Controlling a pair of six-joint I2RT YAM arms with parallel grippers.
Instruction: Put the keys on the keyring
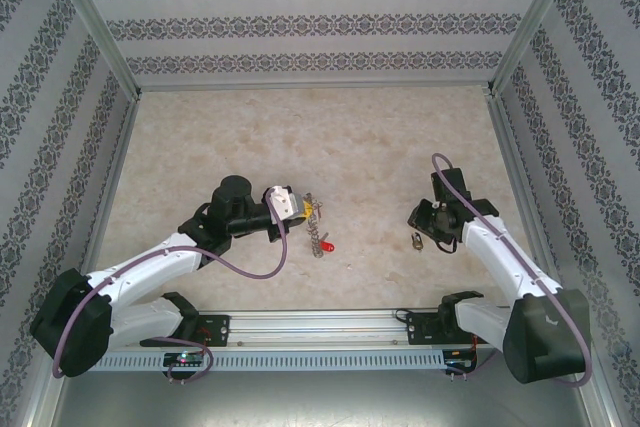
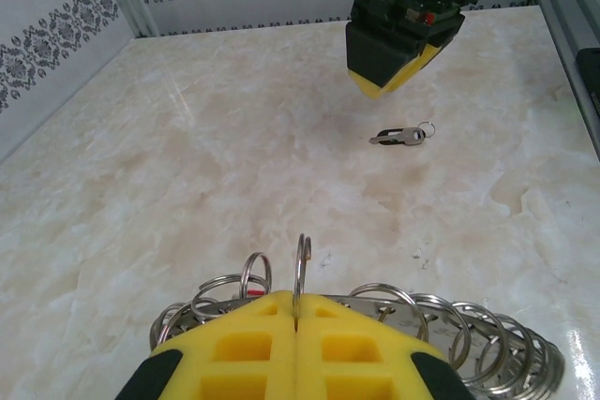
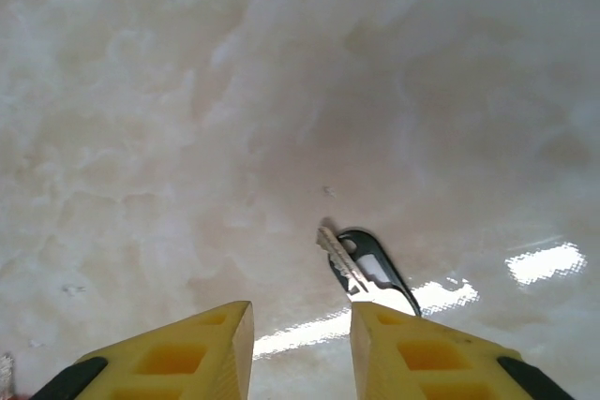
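Now the left gripper (image 2: 296,314) is clamped on the one keyring (image 2: 487,344), with a red key (image 1: 328,245) just beside it. The right gripper (image 3: 300,330), fingers apart, hovers right over a black key (image 3: 361,267) on the marble table (image 1: 200,147). Two keys counted.

Marble-look table (image 1: 300,137) bears a black-headed key (image 1: 416,240); a red-headed key (image 1: 326,244).
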